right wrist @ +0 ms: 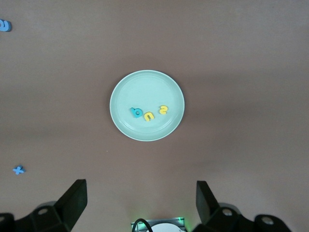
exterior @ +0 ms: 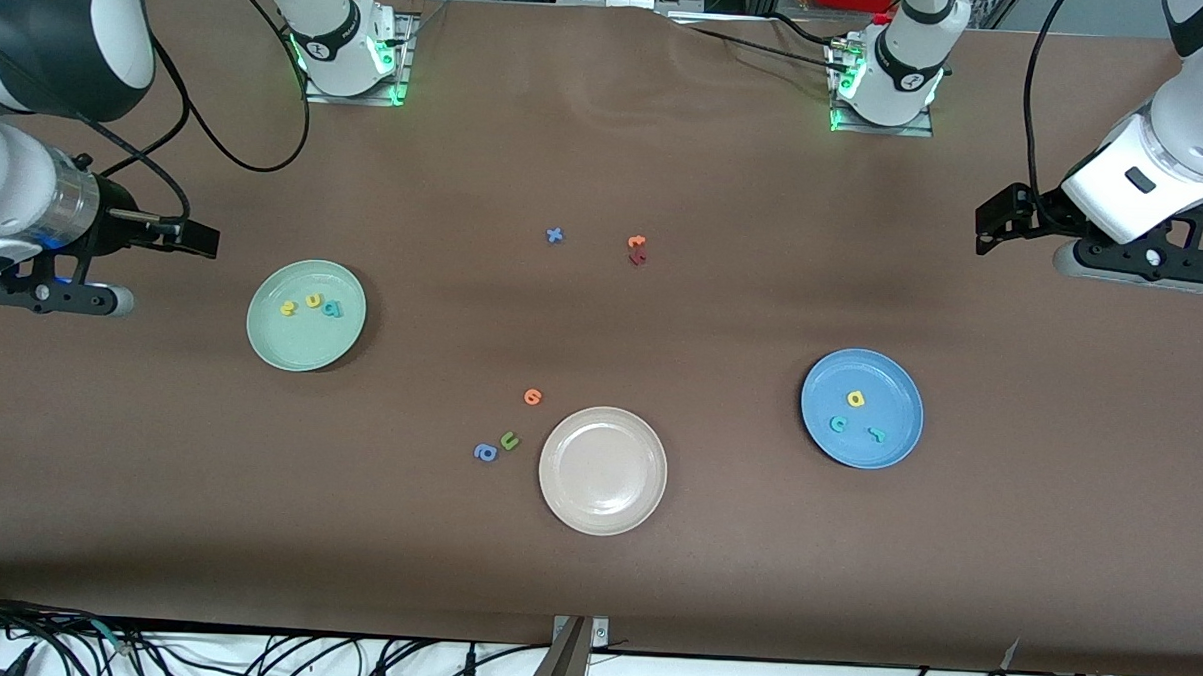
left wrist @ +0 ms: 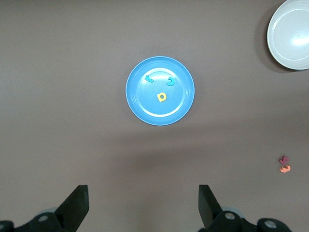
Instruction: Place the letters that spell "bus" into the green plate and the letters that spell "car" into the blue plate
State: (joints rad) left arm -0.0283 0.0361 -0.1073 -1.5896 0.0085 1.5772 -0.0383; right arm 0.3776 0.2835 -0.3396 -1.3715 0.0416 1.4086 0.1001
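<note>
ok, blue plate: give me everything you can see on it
The blue plate is round, shallow, plain medium blue with a raised rim and a slight sheen, like plastic. It sits flat on the brown table toward the left arm's end, apart from the cream plate. Inside lie three small foam letters, spaced apart: a yellow "a", a teal "c" and a teal "r". No gripper touches it.

- green plate [exterior: 306, 315]: foam letters reading s, u, b
- blue plate [exterior: 861, 408]: foam letters a, c, r
- counter [exterior: 653, 580]: loose blue x [exterior: 555, 235]
</note>
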